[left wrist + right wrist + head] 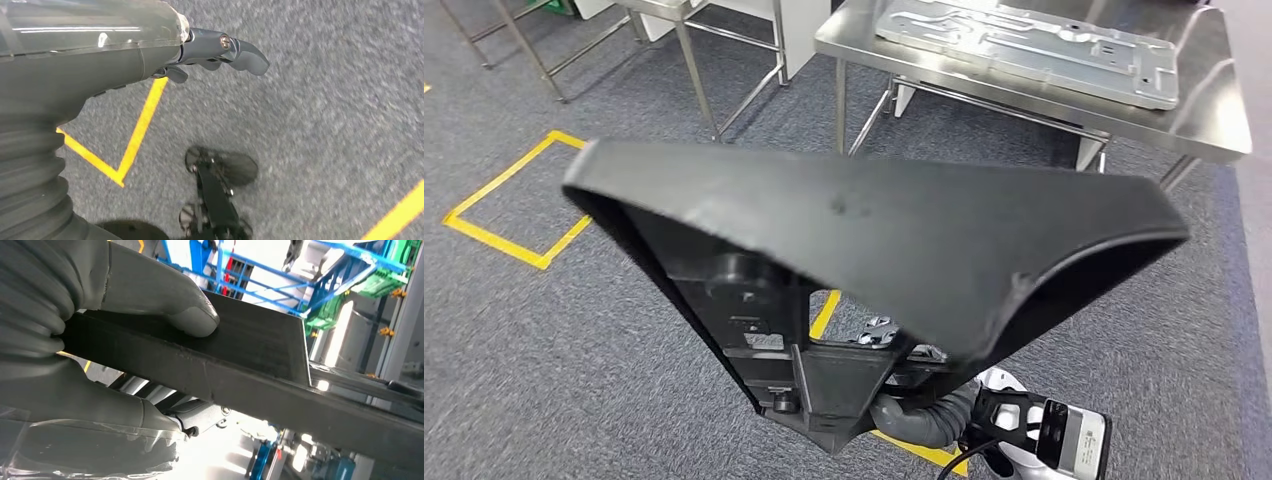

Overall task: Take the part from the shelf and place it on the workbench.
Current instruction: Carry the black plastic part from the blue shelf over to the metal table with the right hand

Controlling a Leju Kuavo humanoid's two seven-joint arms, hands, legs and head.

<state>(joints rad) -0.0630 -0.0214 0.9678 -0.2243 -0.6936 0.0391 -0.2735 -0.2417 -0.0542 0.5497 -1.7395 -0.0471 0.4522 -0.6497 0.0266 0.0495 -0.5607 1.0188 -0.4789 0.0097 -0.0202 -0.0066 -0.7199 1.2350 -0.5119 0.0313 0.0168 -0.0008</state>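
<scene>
One robot hand, the right (100,355), grips the black part (874,260) by its edge; the left robot hand (150,55) hangs empty over carpet (325,125).

Grey carpet floor (544,330) marked with yellow tape lines (509,205); steel-legged tables (1024,95) stand ahead.

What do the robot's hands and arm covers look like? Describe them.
The left hand has dark blue-grey fingers with a silver screw at one pivot, behind a grey ribbed cover and clear plastic wrap. The right hand has a thick, smooth grey thumb and a ribbed grey cover, also wrapped in clear film.
</scene>
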